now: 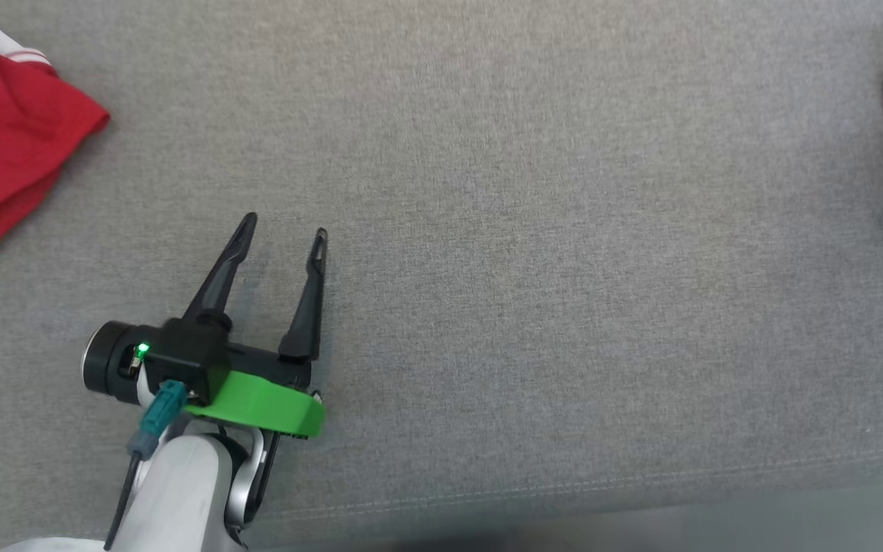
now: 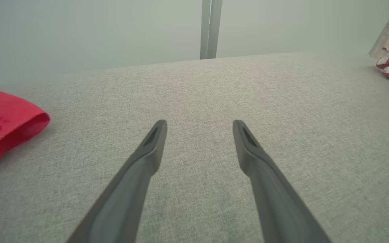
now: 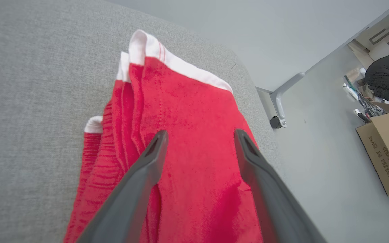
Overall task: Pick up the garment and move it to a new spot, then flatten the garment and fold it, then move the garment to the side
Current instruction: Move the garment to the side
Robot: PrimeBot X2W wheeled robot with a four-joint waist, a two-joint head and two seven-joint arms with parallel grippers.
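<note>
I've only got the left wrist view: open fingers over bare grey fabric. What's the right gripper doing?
Observer: The right gripper is open, its fingers spread over a red garment.
Operator: The red garment at my far right?
Observer: Likely. It lies close to the edge of the grey surface.
Operator: What's past that edge?
Observer: Floor, with a cardboard box standing on it.
</note>
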